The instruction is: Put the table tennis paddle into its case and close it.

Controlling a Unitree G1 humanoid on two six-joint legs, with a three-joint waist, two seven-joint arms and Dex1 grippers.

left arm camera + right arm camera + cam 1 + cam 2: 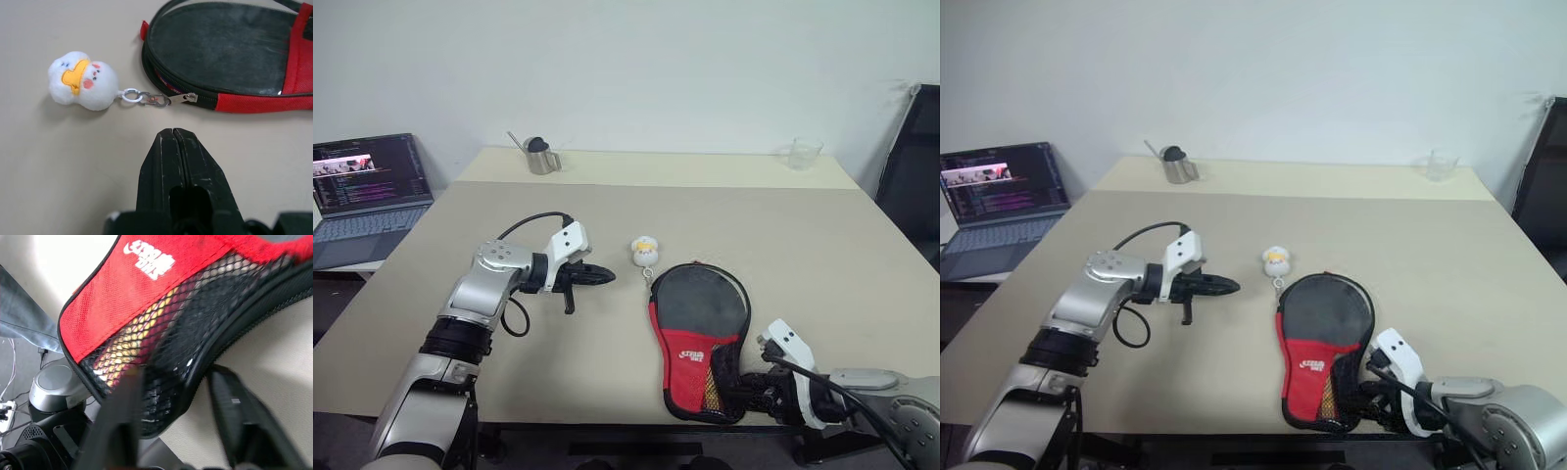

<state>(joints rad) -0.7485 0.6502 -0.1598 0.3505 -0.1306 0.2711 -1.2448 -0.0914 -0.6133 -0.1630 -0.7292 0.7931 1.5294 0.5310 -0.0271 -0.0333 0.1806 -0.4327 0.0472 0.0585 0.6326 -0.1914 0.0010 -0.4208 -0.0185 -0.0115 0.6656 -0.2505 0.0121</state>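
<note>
The case (697, 338), black with a red panel and a mesh pocket, lies flat on the table with its narrow end at the front edge. Its zip pull (183, 98) is chained to a white plush ball charm (646, 252) lying just beyond the round end. The table tennis paddle is hidden; something pale yellow shows through the mesh (122, 347). My left gripper (607, 277) hovers shut and empty to the left of the charm, pointing at it. My right gripper (749, 387) is at the case's narrow end, open, its fingers apart on either side of the case's black edge.
An open laptop (367, 191) sits on a side table at the far left. A metal pitcher (541, 155) and a clear cup (804, 154) stand along the table's far edge. A black chair (915, 166) is at the right.
</note>
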